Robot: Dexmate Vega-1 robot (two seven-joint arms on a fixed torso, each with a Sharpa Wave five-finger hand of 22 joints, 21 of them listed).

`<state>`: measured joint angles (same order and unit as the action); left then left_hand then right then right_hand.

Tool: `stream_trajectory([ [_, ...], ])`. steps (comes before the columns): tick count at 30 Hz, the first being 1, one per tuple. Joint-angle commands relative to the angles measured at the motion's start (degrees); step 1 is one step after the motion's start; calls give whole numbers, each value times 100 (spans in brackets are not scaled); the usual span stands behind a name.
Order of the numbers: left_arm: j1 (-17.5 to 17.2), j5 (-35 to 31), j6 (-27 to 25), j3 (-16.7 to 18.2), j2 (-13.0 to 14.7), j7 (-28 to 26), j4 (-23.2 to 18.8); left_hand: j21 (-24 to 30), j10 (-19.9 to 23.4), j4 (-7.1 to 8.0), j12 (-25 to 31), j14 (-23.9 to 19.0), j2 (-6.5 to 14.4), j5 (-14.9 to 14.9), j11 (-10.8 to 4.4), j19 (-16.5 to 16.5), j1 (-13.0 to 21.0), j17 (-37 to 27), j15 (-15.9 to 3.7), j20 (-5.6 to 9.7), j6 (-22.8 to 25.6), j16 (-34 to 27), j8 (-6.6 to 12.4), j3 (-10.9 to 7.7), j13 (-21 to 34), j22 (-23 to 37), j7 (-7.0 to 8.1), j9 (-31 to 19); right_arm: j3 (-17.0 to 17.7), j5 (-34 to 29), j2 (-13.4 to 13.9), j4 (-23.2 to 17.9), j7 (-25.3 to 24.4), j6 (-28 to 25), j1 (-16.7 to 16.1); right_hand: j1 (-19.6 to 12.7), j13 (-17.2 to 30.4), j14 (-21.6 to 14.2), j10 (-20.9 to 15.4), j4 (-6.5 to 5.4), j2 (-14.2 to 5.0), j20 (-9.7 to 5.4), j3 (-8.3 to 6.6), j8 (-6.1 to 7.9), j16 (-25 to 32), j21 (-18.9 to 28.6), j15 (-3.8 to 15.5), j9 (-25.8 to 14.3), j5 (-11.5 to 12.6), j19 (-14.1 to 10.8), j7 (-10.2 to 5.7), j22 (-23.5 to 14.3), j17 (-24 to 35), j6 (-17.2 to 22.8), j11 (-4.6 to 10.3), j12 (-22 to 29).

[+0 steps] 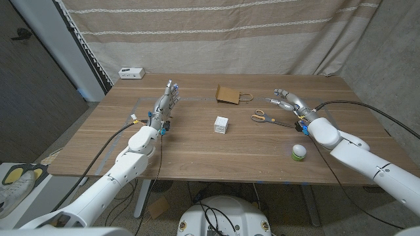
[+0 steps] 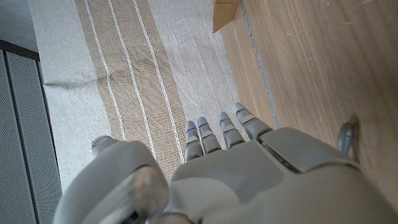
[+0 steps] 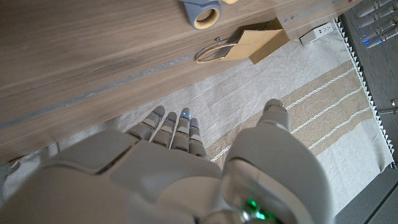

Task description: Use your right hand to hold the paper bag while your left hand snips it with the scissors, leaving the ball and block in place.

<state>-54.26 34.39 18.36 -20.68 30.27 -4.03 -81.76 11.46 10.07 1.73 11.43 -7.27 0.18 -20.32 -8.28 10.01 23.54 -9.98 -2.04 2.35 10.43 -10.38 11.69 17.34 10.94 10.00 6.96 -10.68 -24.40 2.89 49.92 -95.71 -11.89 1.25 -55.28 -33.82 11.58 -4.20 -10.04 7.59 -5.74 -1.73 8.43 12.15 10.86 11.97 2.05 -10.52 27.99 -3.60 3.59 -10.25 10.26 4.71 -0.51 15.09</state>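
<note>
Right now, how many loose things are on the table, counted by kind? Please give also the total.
Paper bag: 1
Scissors: 1
Block: 1
Ball: 1
Small white box at the far left corner: 1
Total: 5

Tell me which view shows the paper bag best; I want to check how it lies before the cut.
The head view: the whole bag lies flat near the table's far edge, handle toward the scissors. The right wrist view shows it with its handle, but turned. The left wrist view catches only a corner.
</note>
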Motion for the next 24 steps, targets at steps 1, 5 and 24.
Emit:
stream_trajectory([
  [1, 2, -8, -16, -8, 11, 12, 29, -18, 44, 21, 23, 6, 16, -1, -20, 56, -33, -12, -819, 466, 41, -21, -5, 34, -3, 20, -1, -17, -6, -106, 90, -92, 11, -108, -45, -69, 15, -19, -51, 20, -24, 41, 21, -18, 9, 3, 189, -26, 47, -15, 40, -17, 15, 10, -3, 26],
  [5, -11, -7, -21, -4, 21, 9, 27, -17, 50, 22, 25, 11, 16, -2, -13, 58, -31, -12, -816, 466, 37, -19, -9, 33, -3, 19, 4, -17, -45, -211, 123, -147, 10, -195, -32, -86, 15, -12, -33, 17, -32, 53, 18, 3, 3, -8, 186, -29, 59, 0, -11, -18, 16, 73, 32, 17],
  [24, -86, -2, -21, 14, 67, 2, -64, -19, 40, 23, 21, 19, 16, -4, -14, 57, -28, -11, -814, 465, 57, -17, -7, 31, -3, 19, -4, -17, -58, -308, 177, -307, 7, -376, -93, -141, 12, -54, -105, 5, -71, 77, 2, 23, 11, 3, 236, -38, 88, -63, -62, -24, 18, 174, 12, 36],
])
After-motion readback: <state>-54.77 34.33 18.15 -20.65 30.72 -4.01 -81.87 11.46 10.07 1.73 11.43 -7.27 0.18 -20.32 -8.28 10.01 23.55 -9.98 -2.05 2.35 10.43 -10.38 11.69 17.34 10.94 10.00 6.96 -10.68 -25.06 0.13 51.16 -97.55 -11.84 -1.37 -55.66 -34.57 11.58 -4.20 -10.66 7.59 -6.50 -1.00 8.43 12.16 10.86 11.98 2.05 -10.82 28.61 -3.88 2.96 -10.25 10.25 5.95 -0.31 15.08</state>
